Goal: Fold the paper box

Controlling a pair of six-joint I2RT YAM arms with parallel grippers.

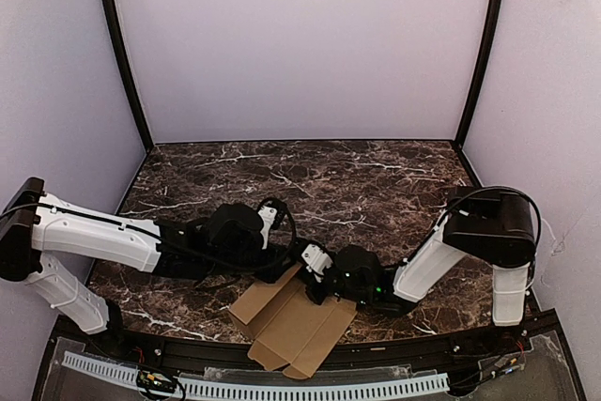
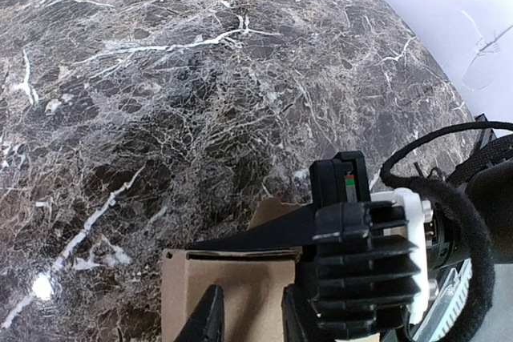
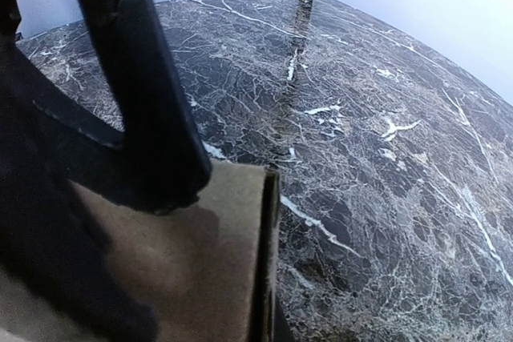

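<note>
The paper box point(image 1: 296, 326) is partly folded tan cardboard with creased panels, its left side standing up, lying at the table's near edge, partly over the rim. My right gripper point(image 1: 317, 281) is shut on its upper corner. In the right wrist view one black finger point(image 3: 136, 94) lies on a doubled-over panel point(image 3: 200, 270) with a folded edge. My left gripper point(image 2: 252, 314) hangs just over the same panel point(image 2: 240, 282), jaws a little apart, nothing held. The right gripper's finger point(image 2: 264, 234) runs along the panel's far edge. In the top view the left gripper point(image 1: 280, 265) sits beside the right one.
Dark marble tabletop point(image 1: 310, 185) stretches back to pale enclosure walls point(image 1: 300, 44). Black corner poles point(image 1: 122, 53) stand at the back left and right. A white perforated cable track point(image 1: 282, 387) runs along the near edge. A black cable point(image 2: 449, 166) loops by the right gripper.
</note>
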